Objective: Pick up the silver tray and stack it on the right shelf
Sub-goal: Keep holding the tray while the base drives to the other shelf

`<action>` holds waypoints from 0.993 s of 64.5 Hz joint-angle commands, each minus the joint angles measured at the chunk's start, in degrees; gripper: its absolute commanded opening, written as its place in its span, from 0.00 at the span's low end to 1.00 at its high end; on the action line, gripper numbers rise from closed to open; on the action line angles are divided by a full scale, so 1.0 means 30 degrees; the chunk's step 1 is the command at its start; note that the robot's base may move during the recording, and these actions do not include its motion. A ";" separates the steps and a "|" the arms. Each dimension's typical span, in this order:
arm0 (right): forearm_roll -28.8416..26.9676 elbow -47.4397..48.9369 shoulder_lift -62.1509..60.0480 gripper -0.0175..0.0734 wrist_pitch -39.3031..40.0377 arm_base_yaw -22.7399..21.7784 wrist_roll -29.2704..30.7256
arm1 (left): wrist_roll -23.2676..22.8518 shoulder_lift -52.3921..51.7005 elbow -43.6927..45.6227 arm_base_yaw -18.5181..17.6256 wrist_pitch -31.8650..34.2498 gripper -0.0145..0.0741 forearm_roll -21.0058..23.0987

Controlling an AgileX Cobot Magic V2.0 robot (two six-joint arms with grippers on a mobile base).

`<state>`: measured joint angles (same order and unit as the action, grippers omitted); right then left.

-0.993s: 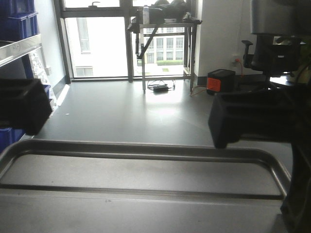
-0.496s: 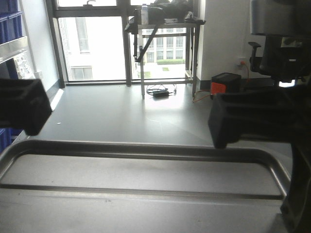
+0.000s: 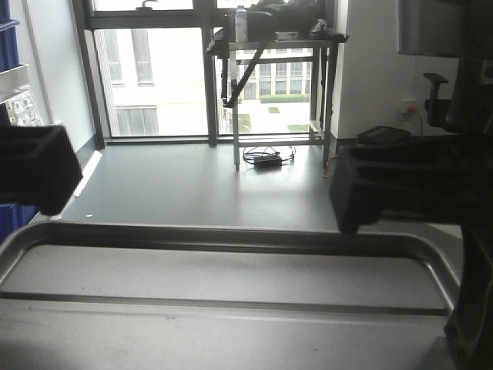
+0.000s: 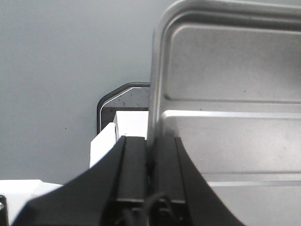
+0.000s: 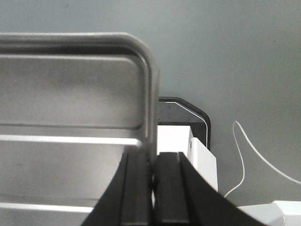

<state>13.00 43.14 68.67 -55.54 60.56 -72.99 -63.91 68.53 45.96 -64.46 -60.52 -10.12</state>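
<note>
The silver tray (image 3: 231, 277) fills the bottom of the front view, held level above the grey floor, with one ridge showing across its base. My left gripper (image 3: 35, 166) is shut on the tray's left rim; in the left wrist view its jaws (image 4: 151, 141) clamp the rim of the tray (image 4: 225, 84). My right gripper (image 3: 400, 185) is shut on the right rim; the right wrist view shows its jaws (image 5: 154, 157) pinching the rim of the tray (image 5: 70, 94). The right shelf is out of view.
A steel table (image 3: 273, 46) stands by the window with cables (image 3: 266, 159) on the floor under it. A dark box (image 3: 381, 135) and an office chair (image 3: 435, 92) are at right. A rack with blue bins (image 3: 9, 46) is at the left edge.
The room behind the tray has spread outward and the window has come closer: the base has rolled forward. The blue bins have slid toward the left edge. Both grips on the tray are unchanged.
</note>
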 commanded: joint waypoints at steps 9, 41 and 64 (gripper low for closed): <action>0.1465 0.0278 -0.0418 0.25 -0.3415 -0.0153 0.0265 | -0.0120 -0.0403 0.0274 -0.0002 -0.5391 0.05 -0.1503; 0.1465 0.0278 -0.0418 0.25 -0.3538 -0.0153 0.0265 | -0.0120 -0.0403 0.0274 -0.0002 -0.5391 0.05 -0.1503; 0.1465 0.0278 -0.0418 0.25 -0.3580 -0.0153 0.0265 | -0.0120 -0.0403 0.0274 -0.0002 -0.5391 0.05 -0.1503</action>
<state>12.97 43.36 68.67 -56.02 60.56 -72.99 -63.91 68.53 46.01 -64.46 -60.52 -10.12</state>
